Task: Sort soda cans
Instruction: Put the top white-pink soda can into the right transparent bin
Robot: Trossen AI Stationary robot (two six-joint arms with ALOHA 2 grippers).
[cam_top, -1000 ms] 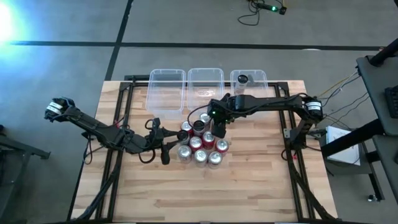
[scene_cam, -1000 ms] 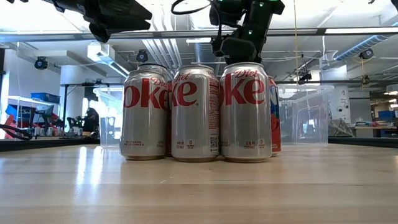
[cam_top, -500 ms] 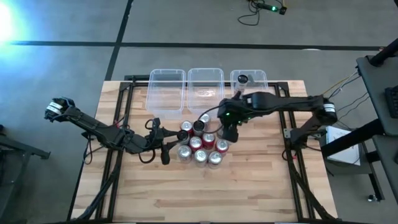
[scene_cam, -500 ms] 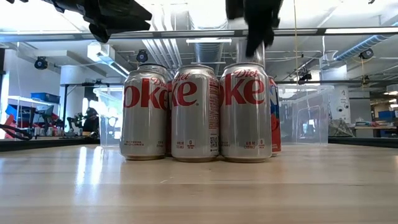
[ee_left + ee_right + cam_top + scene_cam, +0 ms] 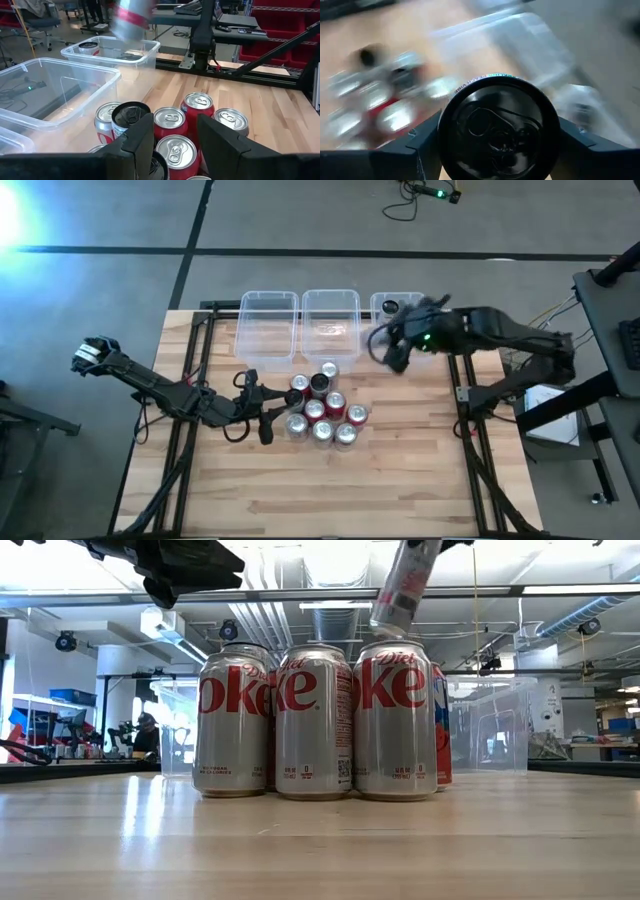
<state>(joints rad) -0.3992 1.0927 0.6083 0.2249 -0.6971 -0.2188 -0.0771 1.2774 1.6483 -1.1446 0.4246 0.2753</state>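
Several soda cans (image 5: pixel 322 410), red, silver and dark-topped, stand upright in a cluster at the table's middle. Three silver ones (image 5: pixel 315 720) front the low view. My right gripper (image 5: pixel 384 347) is up in the air between the cluster and the far right bin, shut on one can (image 5: pixel 403 586) with a dark top (image 5: pixel 500 129). In the left wrist view that can (image 5: pixel 131 15) looks grey with a red band. My left gripper (image 5: pixel 266 420) waits open, just left of the cluster, with nothing between its fingers (image 5: pixel 172 142). My right gripper pinches the can between its two fingers (image 5: pixel 426 142), one on each side of the can's wall just below the top rim (image 5: pixel 451 107). The can is lifted clear of the table and the other cans. In the low view it hangs tilted.
Three clear plastic bins stand in a row at the table's far edge: left (image 5: pixel 268 325), middle (image 5: pixel 330 320) and right (image 5: pixel 412 302). One can (image 5: pixel 390 307) stands in the right bin. Bare wood lies on the near half of the table (image 5: pixel 330 490).
My right gripper has risen from over the cluster's right side with one can. It has swung toward the table's far right, toward the right bin. The can has come clear of the cluster and now tips. The other cans stay where they were.
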